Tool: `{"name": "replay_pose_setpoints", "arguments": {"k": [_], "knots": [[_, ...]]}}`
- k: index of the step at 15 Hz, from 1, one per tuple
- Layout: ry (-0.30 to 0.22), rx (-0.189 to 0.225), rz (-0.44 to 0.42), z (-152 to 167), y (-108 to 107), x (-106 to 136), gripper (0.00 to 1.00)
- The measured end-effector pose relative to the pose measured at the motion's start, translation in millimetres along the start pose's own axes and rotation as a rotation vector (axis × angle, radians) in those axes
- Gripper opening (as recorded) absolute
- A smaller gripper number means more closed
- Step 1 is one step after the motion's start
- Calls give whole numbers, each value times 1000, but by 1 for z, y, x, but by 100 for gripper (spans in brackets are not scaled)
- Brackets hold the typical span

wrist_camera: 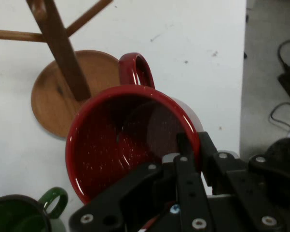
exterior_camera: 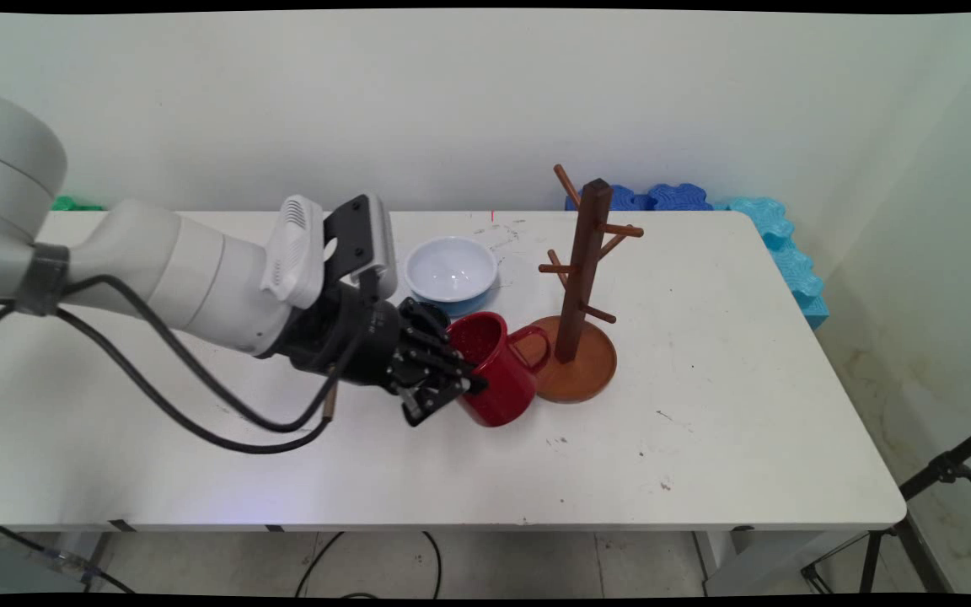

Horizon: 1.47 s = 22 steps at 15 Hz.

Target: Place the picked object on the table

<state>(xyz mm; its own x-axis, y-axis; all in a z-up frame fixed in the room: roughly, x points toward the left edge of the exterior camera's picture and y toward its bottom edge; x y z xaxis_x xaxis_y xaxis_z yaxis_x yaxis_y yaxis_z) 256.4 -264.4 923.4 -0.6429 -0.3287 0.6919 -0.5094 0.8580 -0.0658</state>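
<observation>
Tool (exterior_camera: 473,381) clenched on the rim of the red mug (exterior_camera: 498,371), one finger inside the cup and one outside; mug tilted over the white tabletop (exterior_camera: 705,438), its handle toward the wooden mug tree (exterior_camera: 576,295), just beside the tree's round base; white-and-blue bowl (exterior_camera: 452,271) behind it; green mug (wrist_camera: 19,212) at the hand view's lower left.
</observation>
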Motion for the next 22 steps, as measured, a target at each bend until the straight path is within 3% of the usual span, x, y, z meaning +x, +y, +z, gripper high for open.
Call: {"name": "replay_pose_setpoints", "arguments": {"k": [8, 13, 18, 22], "knots": [[-38, -34, 170, -15, -5, -17, 0], [-90, -27, 256, -18, -10, -29, 0], [-142, -1, 255, -15, -16, -37, 0], [-197, 22, 198, -6, -18, -40, 0]]}}
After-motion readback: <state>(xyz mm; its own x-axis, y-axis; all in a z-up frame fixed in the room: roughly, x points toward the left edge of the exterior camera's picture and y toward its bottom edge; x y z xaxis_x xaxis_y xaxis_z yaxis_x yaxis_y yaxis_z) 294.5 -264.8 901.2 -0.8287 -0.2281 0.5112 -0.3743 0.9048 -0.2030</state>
